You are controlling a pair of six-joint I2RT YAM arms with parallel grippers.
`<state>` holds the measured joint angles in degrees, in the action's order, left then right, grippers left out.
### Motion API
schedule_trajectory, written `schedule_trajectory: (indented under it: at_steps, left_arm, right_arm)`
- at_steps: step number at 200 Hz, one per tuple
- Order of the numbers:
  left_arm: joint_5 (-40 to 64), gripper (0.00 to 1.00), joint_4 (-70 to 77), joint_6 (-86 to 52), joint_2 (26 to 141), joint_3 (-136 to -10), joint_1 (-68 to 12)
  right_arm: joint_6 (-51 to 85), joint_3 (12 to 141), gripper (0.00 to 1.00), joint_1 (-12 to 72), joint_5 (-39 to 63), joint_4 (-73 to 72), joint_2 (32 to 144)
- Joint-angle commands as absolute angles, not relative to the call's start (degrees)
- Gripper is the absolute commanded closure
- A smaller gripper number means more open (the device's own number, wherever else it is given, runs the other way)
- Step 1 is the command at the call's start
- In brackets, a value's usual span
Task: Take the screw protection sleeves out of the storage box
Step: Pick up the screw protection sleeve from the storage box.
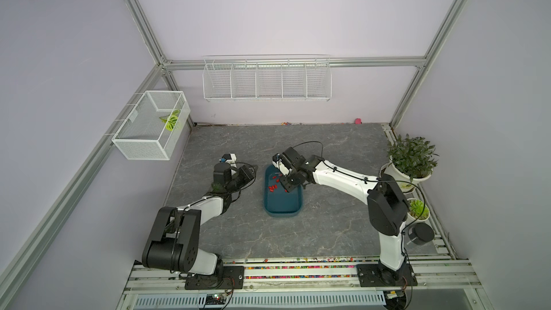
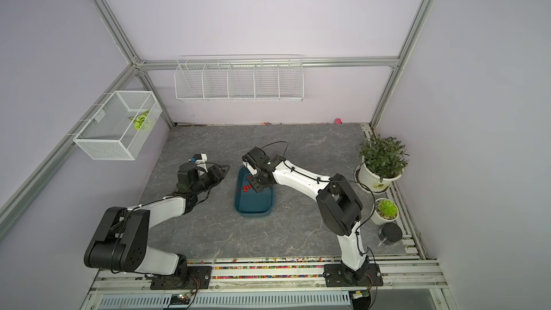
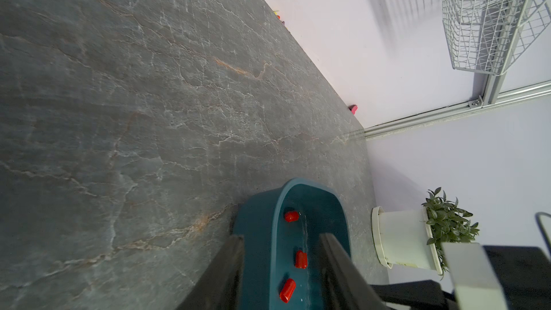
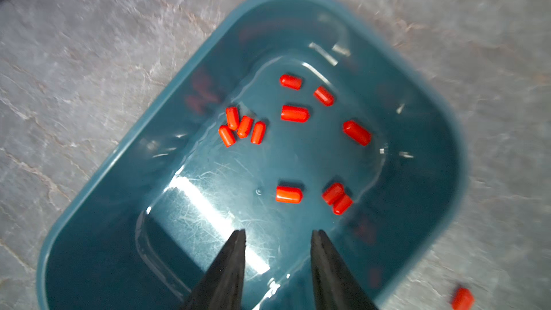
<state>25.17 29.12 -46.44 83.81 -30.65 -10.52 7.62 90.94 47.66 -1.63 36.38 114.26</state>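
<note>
While the dark teal, round-cornered plastic storage box (image 1: 283, 202) sits at the middle of the grey marbled tabletop (image 1: 328, 228), the right gripper (image 4: 278, 232) is held over it with its black fingers spread and nothing between them. About a dozen tiny bright red cylindrical screw protection sleeves (image 4: 294, 113) are seen on the glossy box floor. In both top views they lie in its 12 o'clock half, and several touch in small clusters. One stray sleeve (image 4: 462, 298) lies on the tabletop just outside the wall. The left gripper (image 3: 281, 235) is placed at about 10 o'clock from the box, just beside its wall, fingers parted and empty. No contact with the box is shown.

A slip is judged the likeliest fault, since a round sleeve on a slick floor could be squeezed out sideways or rolled away by a finger that lands off-centre. Neighbours in a cluster could be scattered. As the box is not seen to be held, it could be shoved by fingertips pressed into its floor.
</note>
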Motion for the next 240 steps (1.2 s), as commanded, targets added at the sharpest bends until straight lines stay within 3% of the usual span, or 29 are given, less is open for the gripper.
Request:
schedule_trajectory:
  at_steps: [1, 72, 240]
  left_arm:
    - [25.7, 0.53, 29.8, -45.9, 83.7, -32.2, -10.7]
    - [25.7, 0.53, 29.8, -45.8, 83.8, -32.2, -10.7]
    - [25.8, 0.52, 30.0, -45.8, 83.6, -32.0, -10.7]
  right_arm:
    - [9.1, 92.2, 0.58, 47.9, -0.9, 38.7, 115.3]
    - [10.7, 96.7, 0.48, 47.9, -1.1, 42.6, 120.7]
    - [13.9, 106.4, 0.59, 47.8, -3.2, 51.5, 129.8]
